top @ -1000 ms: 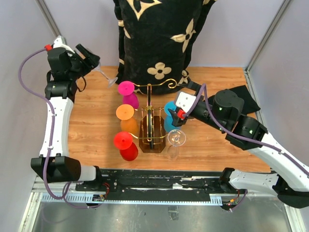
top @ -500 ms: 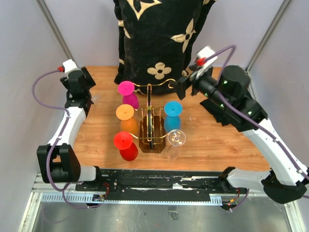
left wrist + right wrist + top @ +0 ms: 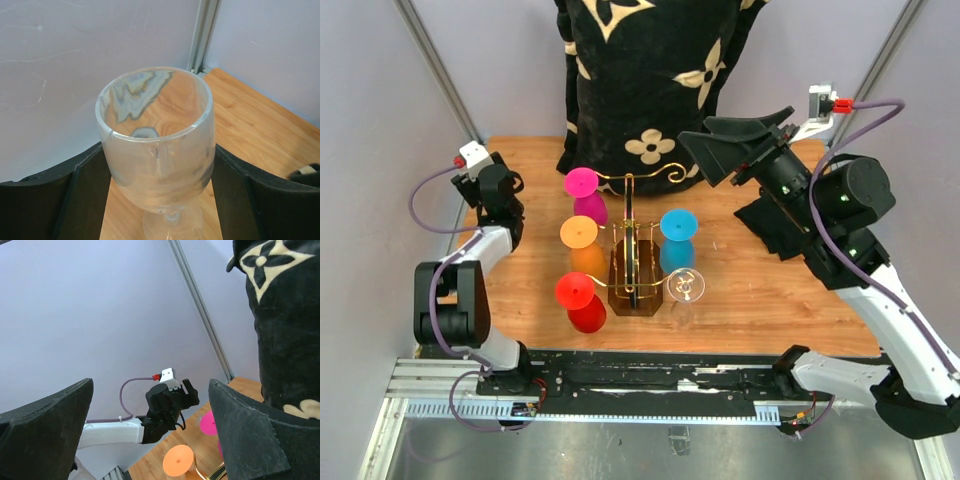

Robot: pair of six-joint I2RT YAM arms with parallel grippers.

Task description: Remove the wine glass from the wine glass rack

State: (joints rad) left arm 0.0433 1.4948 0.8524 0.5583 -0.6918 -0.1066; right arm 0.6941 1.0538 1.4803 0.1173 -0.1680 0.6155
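My left jaws (image 3: 157, 200) clasp the bowl of the clear wine glass (image 3: 155, 145) — upright, stem toward the worktop (image 3: 260, 135) at its far-left corner. The wine glass rack (image 3: 632, 262) stands well apart, mid-worktop. My right jaws (image 3: 151, 405) gape empty — raised, farther right.

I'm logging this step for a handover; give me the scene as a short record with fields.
rack: wine glass rack, mid-table
hanging on it, feet up: pink glass, orange glass, red glass, blue glass, second clear glass
left end effector: shut on clear wine glass, upright, near table's far-left corner
right end effector: open, empty, raised at far right
behind: black floral cloth
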